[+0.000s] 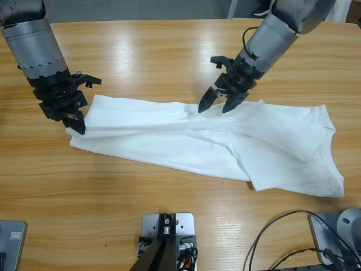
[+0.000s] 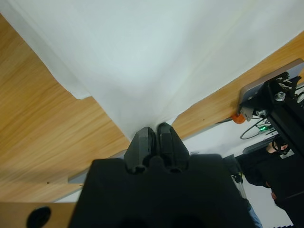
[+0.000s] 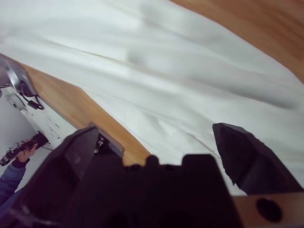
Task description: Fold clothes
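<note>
Now the left gripper (image 1: pixel 75 123) is pinching the white T-shirt (image 1: pixel 225 144) corner with closed fingers, while the right gripper (image 1: pixel 217 104) is hovering above it with spread fingers.

White T-shirt (image 1: pixel 225 141) lies partly folded and rumpled across the table, stretched from nine to four o'clock, creased through the middle.

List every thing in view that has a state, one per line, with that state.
White T-shirt: lying on the table, partly folded lengthwise, wrinkled, one end pinched.
Left pincer: shut on the T-shirt's corner at the cloth's left end in the high view.
Right pincer: open, jaws spread, at the T-shirt's far edge near the middle, gripping nothing.
Wooden table: bearing the T-shirt.
</note>
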You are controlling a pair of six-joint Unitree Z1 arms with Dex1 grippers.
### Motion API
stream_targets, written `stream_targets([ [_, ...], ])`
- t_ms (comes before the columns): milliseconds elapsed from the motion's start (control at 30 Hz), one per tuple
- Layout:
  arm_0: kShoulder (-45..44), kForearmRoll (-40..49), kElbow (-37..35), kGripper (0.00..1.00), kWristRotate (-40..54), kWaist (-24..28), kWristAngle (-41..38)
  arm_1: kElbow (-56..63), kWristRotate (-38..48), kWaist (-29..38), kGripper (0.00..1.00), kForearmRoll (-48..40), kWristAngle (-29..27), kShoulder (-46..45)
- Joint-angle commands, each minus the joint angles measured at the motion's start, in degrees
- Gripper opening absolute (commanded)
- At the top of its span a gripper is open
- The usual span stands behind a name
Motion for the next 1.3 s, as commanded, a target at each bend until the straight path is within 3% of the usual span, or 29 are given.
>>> stream_targets([
  [33, 0.46, -0.03, 1.62, 0.000, 0.85, -0.41, 0.86, 1.60, -0.17, 2.06, 0.982, -0.29, 0.25, 5.94],
  [800, 2.48, -0.29, 0.92, 0.000, 0.82, -0.32, 0.77, 9.41, 0.63, 4.84, 0.982, -0.64, -0.13, -1.18],
  [833, 2.66, -0.27, 0.96, 0.237, 0.70, -0.32, 0.77, 9.58, 0.63, 4.84, 0.982, -0.64, -0.17, -1.27],
  [867, 2.69, -0.29, 0.99, 0.640, 0.41, -0.32, 0.77, 9.76, 0.63, 4.84, 0.982, -0.78, -0.19, -1.29],
  [933, 2.62, -0.29, 0.89, 0.855, 0.15, -0.32, 0.77, 10.22, 0.63, 4.87, 0.982, -1.12, -0.19, -1.32],
  [1100, 2.71, -0.27, 0.64, 0.926, -0.20, -0.32, 1.75, 11.61, 0.63, 4.86, 0.982, -2.15, -0.19, -1.68],
  [1300, 2.71, -0.20, 0.66, 0.927, -0.32, -0.32, 1.91, 12.50, 0.63, 4.84, 0.982, -2.31, -0.19, -2.64],
])
